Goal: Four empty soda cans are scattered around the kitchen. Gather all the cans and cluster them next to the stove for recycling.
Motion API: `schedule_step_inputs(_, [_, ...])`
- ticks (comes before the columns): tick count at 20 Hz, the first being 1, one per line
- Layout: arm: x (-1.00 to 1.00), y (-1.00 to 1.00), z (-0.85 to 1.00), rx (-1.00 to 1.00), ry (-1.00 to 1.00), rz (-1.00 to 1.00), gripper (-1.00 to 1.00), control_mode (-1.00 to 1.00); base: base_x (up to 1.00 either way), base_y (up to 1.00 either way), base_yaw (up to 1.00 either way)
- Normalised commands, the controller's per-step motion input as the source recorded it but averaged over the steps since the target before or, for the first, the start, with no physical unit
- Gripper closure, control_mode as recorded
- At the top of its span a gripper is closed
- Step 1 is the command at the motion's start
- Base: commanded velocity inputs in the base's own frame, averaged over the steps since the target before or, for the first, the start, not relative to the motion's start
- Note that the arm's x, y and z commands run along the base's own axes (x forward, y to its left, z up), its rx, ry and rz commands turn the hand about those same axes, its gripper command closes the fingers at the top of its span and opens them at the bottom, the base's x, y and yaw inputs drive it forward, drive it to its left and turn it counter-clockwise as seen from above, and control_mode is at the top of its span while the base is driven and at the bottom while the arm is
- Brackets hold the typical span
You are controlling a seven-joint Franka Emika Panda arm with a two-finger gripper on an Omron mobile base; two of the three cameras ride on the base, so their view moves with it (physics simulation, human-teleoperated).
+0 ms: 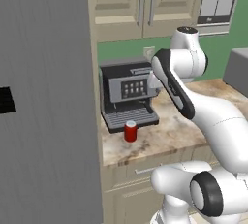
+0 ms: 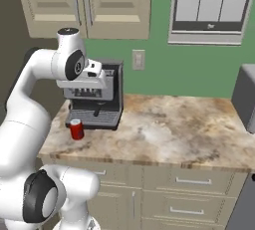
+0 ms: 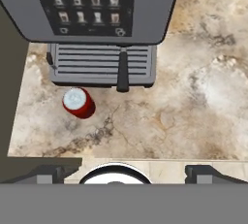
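**Mia:** Green walls (image 2: 199,74), beige cupboards (image 2: 109,5) and a tan stone counter (image 2: 169,129). That is the kitchen spot. What sits on the counter?

**Tom:** A grey coffee machine (image 1: 127,97). It stands at the back, near the left end of the counter. It has a dark screen with little buttons and a tray with slots at the bottom.

**Mia:** And the can?

**Tom:** One red can (image 1: 130,131) stands upright on the counter, just in front of the tray. In the hand view the can (image 3: 78,103) is at about 7 o'clock from the tray, close to it. You can see its silver top.

**Mia:** Is the can near the edge?

**Tom:** It is between the machine and the front edge, near the left end of the counter.

**Mia:** Where is the gripper (image 3: 125,172)?

**Tom:** Up high, over the front edge of the counter, looking down. The can is at about 11 o'clock from it, well apart. Nothing touches the can.

**Mia:** Is the pincer holding anything?

**Tom:** No. Its two dark fingers (image 3: 46,172) are spread wide with nothing between them.

**Mia:** What else is there?

**Tom:** A tall grey fridge (image 1: 48,97) is on the left side. A grey box (image 2: 245,97) sits at the right end of the counter. Drawers (image 2: 191,180) are under the counter.
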Motion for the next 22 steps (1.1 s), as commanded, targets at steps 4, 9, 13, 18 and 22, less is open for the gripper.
schedule_step_inputs(4, [0.00, 0.00, 0.00, 0.00, 0.00, 0.00, -1.00, 1.00, 0.00, 0.48, 0.00])
schedule_step_inputs(9, [0.00, 0.00, 0.00, 0.00, 0.00, 0.00, -1.00, 1.00, 0.00, 0.06, 0.00])
schedule_step_inputs(13, [0.00, 0.00, 0.00, 0.00, 0.00, 0.00, -1.00, 1.00, 0.00, 0.00, 0.00])
schedule_step_inputs(18, [0.00, 0.00, 0.00, 0.00, 0.00, 0.00, -1.00, 1.00, 0.00, 0.00, 0.00])
schedule_step_inputs(22, [0.00, 0.00, 0.00, 0.00, 0.00, 0.00, -1.00, 1.00, 0.00, 0.03, 0.00])
